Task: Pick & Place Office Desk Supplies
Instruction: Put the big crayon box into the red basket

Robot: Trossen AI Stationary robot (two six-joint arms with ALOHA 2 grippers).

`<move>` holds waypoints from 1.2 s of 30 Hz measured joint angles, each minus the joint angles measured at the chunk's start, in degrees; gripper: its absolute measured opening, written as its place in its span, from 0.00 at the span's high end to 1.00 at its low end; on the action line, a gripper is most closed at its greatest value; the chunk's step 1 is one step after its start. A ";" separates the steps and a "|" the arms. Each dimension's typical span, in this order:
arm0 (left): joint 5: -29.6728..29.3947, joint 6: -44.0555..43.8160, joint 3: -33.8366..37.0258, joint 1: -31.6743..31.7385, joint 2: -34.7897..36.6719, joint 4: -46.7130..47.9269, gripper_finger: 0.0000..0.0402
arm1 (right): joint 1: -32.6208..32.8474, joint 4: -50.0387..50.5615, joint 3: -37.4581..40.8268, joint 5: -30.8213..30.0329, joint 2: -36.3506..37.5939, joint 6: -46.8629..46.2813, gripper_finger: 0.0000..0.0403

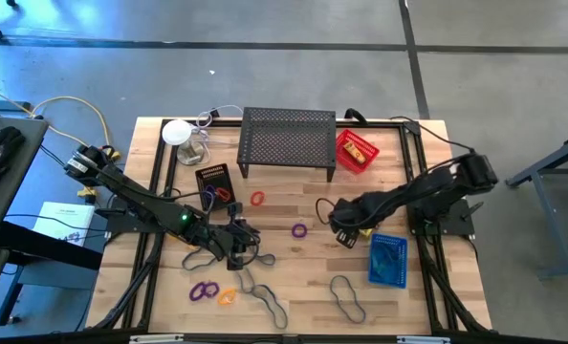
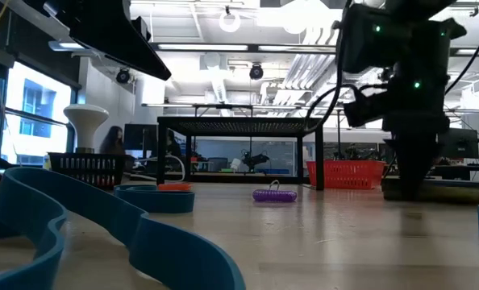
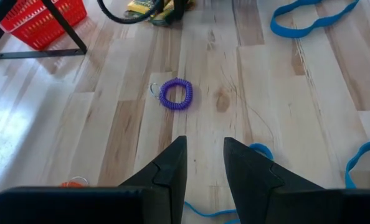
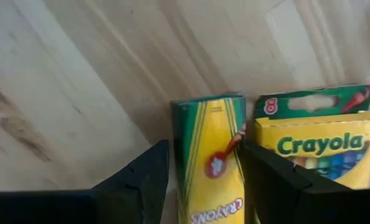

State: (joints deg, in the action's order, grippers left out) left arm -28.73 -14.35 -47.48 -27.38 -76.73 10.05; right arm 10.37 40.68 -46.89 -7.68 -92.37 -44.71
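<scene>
My right tool (image 4: 200, 171) is about to grasp a yellow crayon box (image 4: 213, 162); beside it another box (image 4: 319, 146) reads "Crayola". My left tool (image 3: 203, 165) hangs released.

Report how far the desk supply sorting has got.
Done: little. The red tray and black tray hold a few items, and the blue tray holds a blue-green band.
In hand: nothing yet; the right end effector is about to grip a crayon box, with a second crayon box beside it. The left end effector holds nothing.
Left: the purple ring and the loops on the table.
</scene>
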 joint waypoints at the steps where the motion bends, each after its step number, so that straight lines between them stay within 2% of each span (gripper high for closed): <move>1: 0.00 0.05 0.00 0.00 0.00 0.00 0.75 | -0.03 -0.55 0.02 0.42 -0.59 -0.01 0.55; 8: 0.00 0.61 0.00 0.78 -0.02 -0.05 0.75 | -0.71 -1.10 -0.16 2.43 -1.59 0.04 0.55; 11: 0.00 0.58 0.00 1.14 -0.02 -0.03 0.75 | -0.83 -1.04 -0.16 2.92 -1.63 0.45 0.58; 15: 0.04 0.57 0.00 1.14 -0.02 -0.05 0.75 | -0.83 -1.14 -0.27 3.39 -1.66 3.50 0.71; 20: 0.37 0.52 0.00 1.14 -0.02 -0.04 0.75 | -0.72 3.32 -3.87 3.84 -2.06 7.49 0.94; 22: 0.39 0.52 0.00 1.14 -0.02 -0.05 0.75 | -0.72 7.29 -7.43 3.16 -1.68 8.57 0.96; 25: 0.48 0.48 -0.02 1.14 -0.02 -0.05 0.75 | -0.22 15.38 -13.65 -1.41 -1.62 8.76 0.94; 29: 0.48 0.44 0.00 1.14 -0.02 -0.03 0.75 | -0.45 30.50 -23.08 -11.15 -1.54 2.09 0.94; 33: 0.48 0.42 -0.01 1.14 -0.02 -0.05 0.75 | -3.35 40.62 -30.42 -17.43 -1.54 0.05 0.95; 36: 0.48 -0.20 0.00 1.11 -0.02 -0.03 0.75 | -7.83 44.63 -34.10 -20.99 -1.47 0.40 0.94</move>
State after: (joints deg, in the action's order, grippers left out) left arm -28.25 -14.55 -47.48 -26.26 -76.75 10.02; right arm 2.54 85.30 -80.99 -28.66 -93.84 -44.31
